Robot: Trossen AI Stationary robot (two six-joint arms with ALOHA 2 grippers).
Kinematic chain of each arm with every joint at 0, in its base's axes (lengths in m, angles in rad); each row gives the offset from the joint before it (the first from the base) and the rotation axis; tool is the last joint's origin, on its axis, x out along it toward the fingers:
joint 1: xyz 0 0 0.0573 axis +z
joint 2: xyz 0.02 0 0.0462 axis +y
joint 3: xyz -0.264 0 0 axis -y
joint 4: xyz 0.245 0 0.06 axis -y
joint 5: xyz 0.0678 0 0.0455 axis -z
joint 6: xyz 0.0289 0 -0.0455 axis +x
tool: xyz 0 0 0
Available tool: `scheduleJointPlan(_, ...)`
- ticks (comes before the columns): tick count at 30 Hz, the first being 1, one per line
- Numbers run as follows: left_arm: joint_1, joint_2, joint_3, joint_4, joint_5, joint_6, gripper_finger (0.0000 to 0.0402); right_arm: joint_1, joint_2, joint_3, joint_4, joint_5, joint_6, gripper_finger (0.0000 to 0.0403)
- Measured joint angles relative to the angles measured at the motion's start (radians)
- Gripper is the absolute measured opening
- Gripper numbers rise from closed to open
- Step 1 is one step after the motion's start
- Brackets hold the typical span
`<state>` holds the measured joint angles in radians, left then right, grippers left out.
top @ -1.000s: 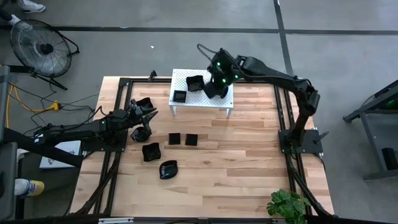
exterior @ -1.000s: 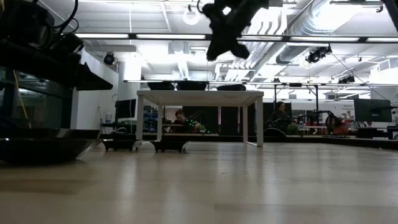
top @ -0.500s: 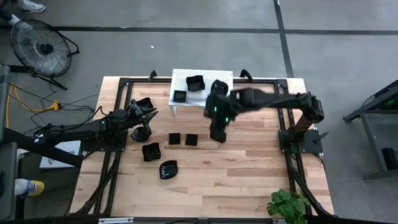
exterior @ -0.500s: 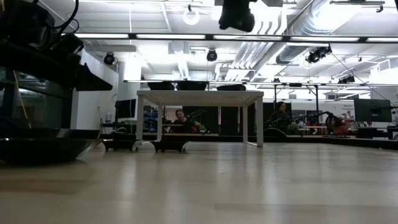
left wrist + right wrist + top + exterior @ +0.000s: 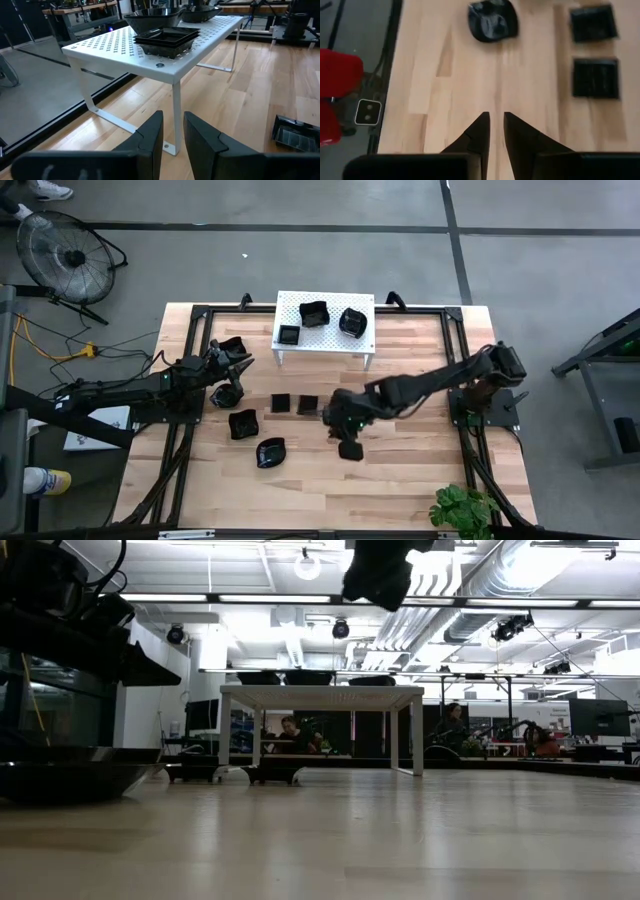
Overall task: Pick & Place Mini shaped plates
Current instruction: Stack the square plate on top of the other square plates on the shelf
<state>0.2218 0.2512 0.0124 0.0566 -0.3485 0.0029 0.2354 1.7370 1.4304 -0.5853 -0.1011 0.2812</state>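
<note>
The mini shaped plates are glossy black. Three sit on the white perforated stand (image 5: pixel 323 326): a square one (image 5: pixel 289 334), a wavy one (image 5: pixel 314 313) and a round one (image 5: pixel 352 321). Two squares (image 5: pixel 281 402) (image 5: pixel 308 404) and several wavy plates (image 5: pixel 270 451) (image 5: pixel 243 423) lie flat on the wooden table. My right gripper (image 5: pixel 347 448) (image 5: pixel 495 117) hovers over bare wood near the squares (image 5: pixel 596 77), pointing at a wavy plate (image 5: pixel 492 21), fingers nearly together. My left gripper (image 5: pixel 236 366) (image 5: pixel 173 125) waits at the table's left, facing the stand (image 5: pixel 150 47), fingers also close together.
A black frame (image 5: pixel 195 360) borders the table. The stand's legs (image 5: pixel 176 112) rest on the far middle of the table. A plant (image 5: pixel 462 508) is at the near right corner and a fan (image 5: pixel 62 255) on the floor at far left. Bare wood (image 5: pixel 420 470) lies to the near right.
My right gripper has left the stand, moving toward the table's near edge and down, to hover over the wood beside the two squares. A round plate now shows on the right part of the stand where the gripper had been. The left arm has kept still.
</note>
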Motion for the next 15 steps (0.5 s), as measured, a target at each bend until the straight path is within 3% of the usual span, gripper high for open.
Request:
scheduleJointPlan(6,0.0,0.0,0.0,0.0,0.0,0.0,0.0073,0.044,0.055,-0.067,0.174,0.142,-0.036,0.0053)
scheduleJointPlan(15,0.0,0.0,0.0,0.0,0.002,0.0,0.0073,0.04,0.22,0.091,0.174,0.292,-0.12,0.0068)
